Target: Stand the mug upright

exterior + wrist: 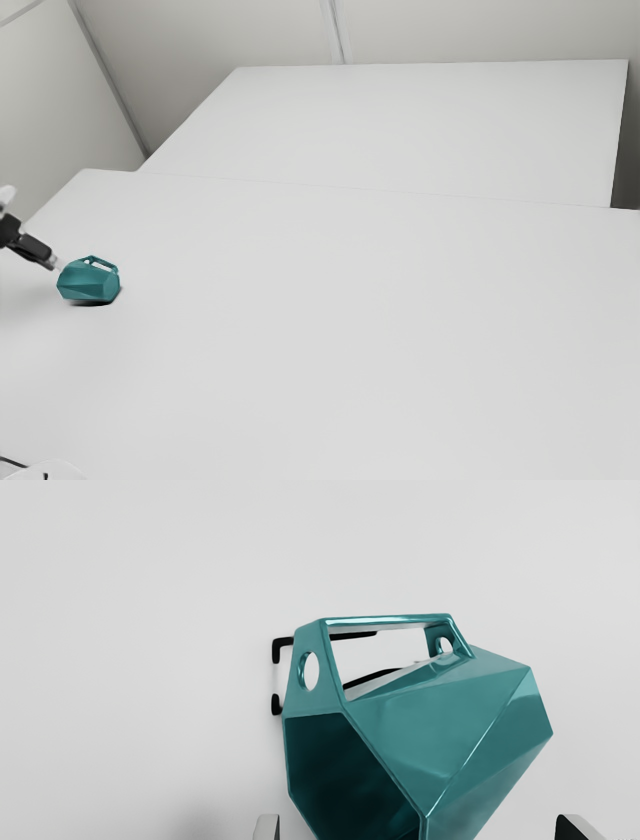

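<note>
I'm holding my claw (56, 264) spread, right by the teal mug (88, 284), which is lying on its side, handle uppermost; tabletop (350, 320) supporting it, left of the exterior view

Exterior view: bright, even, near-colourless light on the flat white bench (350, 340); narrow black shadow under the glossy, faceted teal mug (88, 283). Wrist view: white glints along its angular handle (387, 620), hard black handle shadow on the bench, mug interior deeply shaded.
</note>
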### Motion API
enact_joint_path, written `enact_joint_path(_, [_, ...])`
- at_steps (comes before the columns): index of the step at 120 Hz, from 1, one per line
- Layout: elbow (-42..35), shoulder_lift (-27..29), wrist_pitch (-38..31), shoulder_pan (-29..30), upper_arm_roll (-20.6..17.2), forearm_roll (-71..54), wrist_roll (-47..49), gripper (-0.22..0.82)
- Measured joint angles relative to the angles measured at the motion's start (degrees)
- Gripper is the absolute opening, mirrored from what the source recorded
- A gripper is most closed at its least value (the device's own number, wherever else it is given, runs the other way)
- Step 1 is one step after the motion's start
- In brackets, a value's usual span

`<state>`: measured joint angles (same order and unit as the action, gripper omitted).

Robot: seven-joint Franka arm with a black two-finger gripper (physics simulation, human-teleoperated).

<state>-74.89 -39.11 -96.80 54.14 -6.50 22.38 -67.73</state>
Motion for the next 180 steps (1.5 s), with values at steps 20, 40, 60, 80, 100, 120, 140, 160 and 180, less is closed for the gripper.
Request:
enact_joint_path(20, [0.09,-0.72,1.24,0.20,0.02,3.14,-2.14,0.60])
enact_joint_path(40, [-0.34,-1.58,2.81,1.63,0.08,7.82,-3.58,0.60])
enact_joint_path(60, [-0.42,-2.75,4.06,1.99,0.04,9.83,-4.43,0.60])
enact_joint_path(80, [-0.85,-3.17,7.23,2.50,0.05,11.70,-4.40,0.59])
enact_joint_path(100, [-0.96,-3.62,9.05,2.53,-0.03,12.74,-4.30,0.48])
enact_joint_path(120, [-1.13,-3.70,10.37,2.52,-0.08,13.02,-4.26,0.28])
enact_joint_path(140, [-1.09,-4.06,11.45,2.52,-0.14,13.42,-4.24,0.12])
enact_joint_path(160, [-0.99,-3.67,12.77,2.80,-0.24,13.65,-4.29,-0.01])
enact_joint_path(180, [-0.94,-3.39,13.45,2.89,-0.56,13.69,-4.35,-0.11])
